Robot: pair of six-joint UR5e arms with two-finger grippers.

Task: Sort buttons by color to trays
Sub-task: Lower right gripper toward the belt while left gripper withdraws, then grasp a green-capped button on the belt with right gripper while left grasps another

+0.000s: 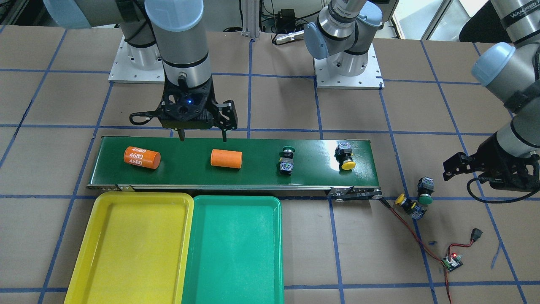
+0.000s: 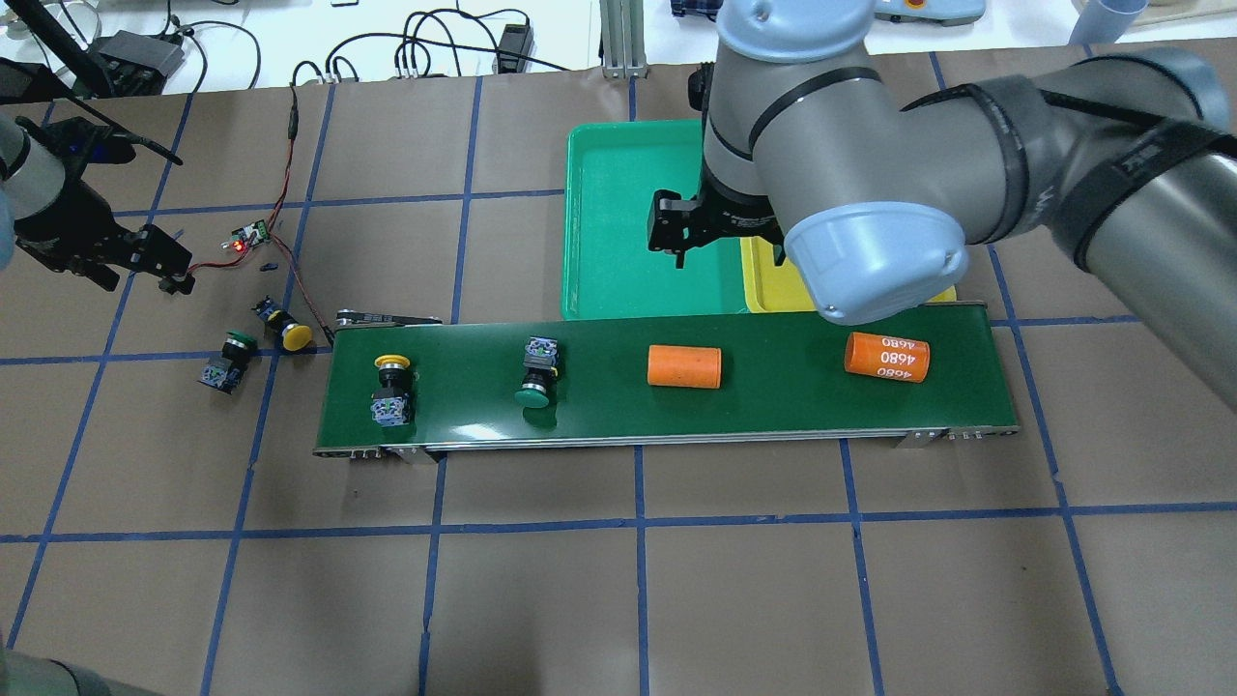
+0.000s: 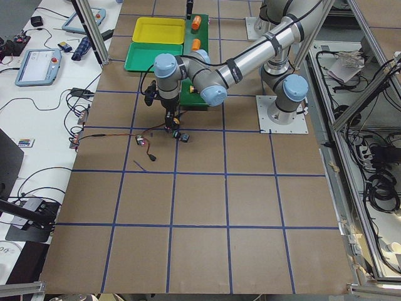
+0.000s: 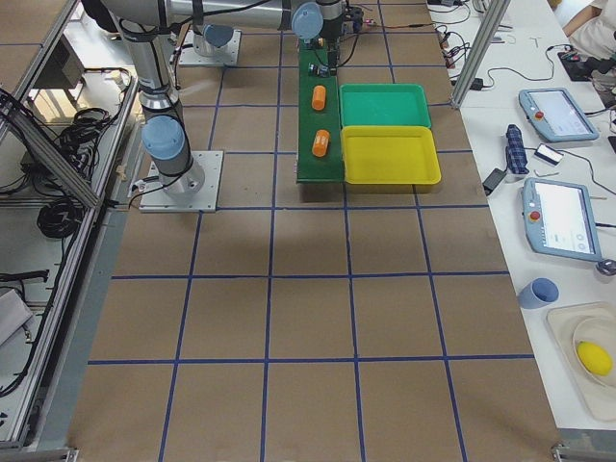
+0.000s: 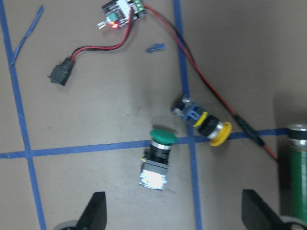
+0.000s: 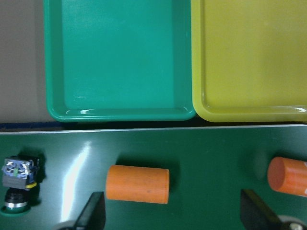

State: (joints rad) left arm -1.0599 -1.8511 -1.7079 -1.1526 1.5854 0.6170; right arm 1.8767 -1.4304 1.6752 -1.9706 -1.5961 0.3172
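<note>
One green-capped button (image 1: 287,159) and one yellow-capped button (image 1: 346,157) lie on the conveyor belt (image 1: 253,175). Another yellow button (image 1: 406,203) and green button (image 1: 425,191) lie on the table off the belt's end. My left gripper (image 1: 453,166) is open and empty above them; the left wrist view shows the green (image 5: 157,160) and the yellow (image 5: 204,125) ahead of its fingers (image 5: 96,213). My right gripper (image 1: 203,137) is open and empty over the belt's tray-side half. The yellow tray (image 1: 126,253) and the green tray (image 1: 232,253) are empty beside the belt.
Two orange cylinders (image 1: 142,157) (image 1: 226,158) lie on the belt below the right gripper. A small circuit board (image 1: 452,261) with a red light and red-black wires (image 1: 405,223) lies near the off-belt buttons.
</note>
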